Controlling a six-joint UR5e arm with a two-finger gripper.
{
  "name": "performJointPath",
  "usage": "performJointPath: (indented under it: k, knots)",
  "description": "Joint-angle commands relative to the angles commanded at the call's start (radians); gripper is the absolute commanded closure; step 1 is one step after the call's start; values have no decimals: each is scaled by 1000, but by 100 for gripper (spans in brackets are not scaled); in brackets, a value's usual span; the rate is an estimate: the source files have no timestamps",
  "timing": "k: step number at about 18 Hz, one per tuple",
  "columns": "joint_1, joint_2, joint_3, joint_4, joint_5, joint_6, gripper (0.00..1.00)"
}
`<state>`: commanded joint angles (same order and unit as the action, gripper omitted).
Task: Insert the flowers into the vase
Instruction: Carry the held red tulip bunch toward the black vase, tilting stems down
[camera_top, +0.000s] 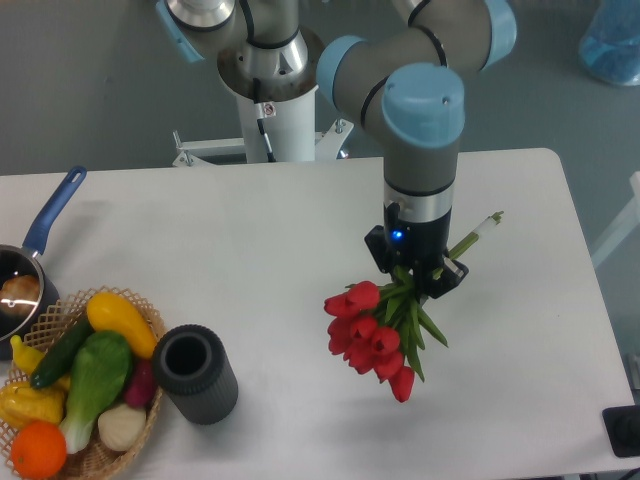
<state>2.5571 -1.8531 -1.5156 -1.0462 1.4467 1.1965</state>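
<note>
The flowers (372, 335) are a bunch of red tulip heads with green leaves, tilted so the heads point down-left and the pale stem end (487, 225) sticks up-right. My gripper (418, 277) is shut on the green stems just above the leaves, right of the table's middle. Whether the heads touch the table I cannot tell. The vase (195, 372), a short dark grey ribbed cylinder with a round black mouth, stands upright near the front left, well to the left of the flowers and touching the wicker basket.
A wicker basket (148, 423) with yellow, green and orange vegetables sits at the front left corner. A blue-handled saucepan (38, 250) lies at the left edge. The arm's white base (275, 110) stands behind the table.
</note>
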Motion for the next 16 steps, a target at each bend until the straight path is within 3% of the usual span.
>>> performJointPath:
  k: [5,10,13,16]
  knots:
    - [6,14,3,11,-75,-15,100]
    - [29,37,-1,54,-253,-144,100]
    - [25,44,-9,116,-354,-188,100]
    - [11,41,-9,227,-518,-294,100]
